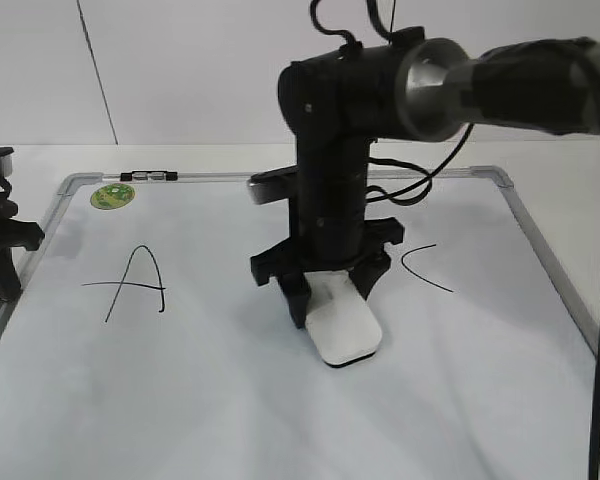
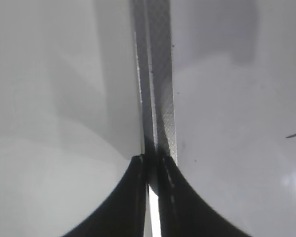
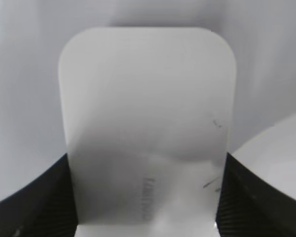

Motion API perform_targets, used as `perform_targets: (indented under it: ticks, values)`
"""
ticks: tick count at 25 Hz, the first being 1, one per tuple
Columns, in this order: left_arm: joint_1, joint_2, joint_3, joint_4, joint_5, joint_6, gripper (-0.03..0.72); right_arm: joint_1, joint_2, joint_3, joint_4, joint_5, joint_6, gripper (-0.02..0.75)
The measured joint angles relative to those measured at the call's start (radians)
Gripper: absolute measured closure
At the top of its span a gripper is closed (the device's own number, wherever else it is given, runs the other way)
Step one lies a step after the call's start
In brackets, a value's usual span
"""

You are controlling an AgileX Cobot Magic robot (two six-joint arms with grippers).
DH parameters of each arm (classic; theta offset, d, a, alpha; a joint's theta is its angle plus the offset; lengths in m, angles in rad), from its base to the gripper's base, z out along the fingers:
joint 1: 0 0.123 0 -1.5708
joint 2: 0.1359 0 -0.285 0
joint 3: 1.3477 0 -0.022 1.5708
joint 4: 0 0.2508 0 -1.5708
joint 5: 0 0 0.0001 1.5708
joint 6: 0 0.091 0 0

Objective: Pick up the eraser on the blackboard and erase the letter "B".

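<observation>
Erasing step: right tool (image 1: 330, 290) clamps the smooth white rounded-oblong plastic eraser (image 1: 344, 328), pressed on the white grey-framed board (image 1: 230, 400) between "A" (image 1: 135, 283) and "C" (image 1: 425, 268); no "B" visible. Left tool (image 2: 153, 163) closed, idle. Next, judged: wipe any remnant.

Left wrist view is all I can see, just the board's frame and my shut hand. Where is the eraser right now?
Observer: The right hand grips the eraser by its long sides, low over the middle of the board.
Operator: Which letters show?
Observer: An A left of the eraser and a C right of it. No B shows, though the arm hides the spot behind it.
Operator: And where does my left hand sit?
Observer: The left hand is at the board's left edge, clear of the A.
</observation>
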Motion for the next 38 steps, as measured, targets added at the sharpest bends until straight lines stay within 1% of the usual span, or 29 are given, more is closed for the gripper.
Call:
perform_targets:
  ticks: [2,4,6,10,13,15,25,28,30,34,38]
  values:
    - [0.0,0.0,0.0,0.0,0.0,0.0,0.671,-0.041,0.0,0.0,-0.004,0.0,0.002,0.198]
    - [0.0,0.0,0.0,0.0,0.0,0.0,0.671,-0.06,0.0,0.0,-0.008,0.0,0.002,0.198]
    - [0.0,0.0,0.0,0.0,0.0,0.0,0.671,-0.062,0.0,0.0,-0.01,0.0,0.0,0.198]
    - [0.0,0.0,0.0,0.0,0.001,0.0,0.671,-0.034,0.0,0.0,-0.02,-0.002,-0.022,0.198]
    - [0.0,0.0,0.0,0.002,0.002,0.0,0.671,0.011,0.0,0.0,-0.04,-0.003,-0.05,0.198]
    - [0.0,0.0,0.0,0.002,0.002,0.0,0.671,0.059,0.0,0.0,-0.042,-0.003,-0.054,0.198]
    - [0.0,0.0,-0.002,0.002,0.004,0.0,0.671,0.316,-0.004,0.002,0.059,-0.01,-0.071,0.198]
    - [0.0,0.0,-0.002,0.002,0.004,0.0,0.671,0.36,-0.004,0.004,0.07,-0.014,-0.081,0.198]
    - [0.0,0.0,-0.002,0.002,0.004,0.0,0.671,0.364,-0.004,0.004,0.066,-0.014,-0.083,0.198]
    - [0.0,0.0,-0.002,0.002,0.004,0.0,0.671,0.332,-0.006,0.004,0.025,-0.015,-0.079,0.198]
    - [0.0,0.0,-0.004,0.002,0.004,0.0,0.671,0.247,-0.006,0.004,-0.011,-0.015,-0.077,0.198]
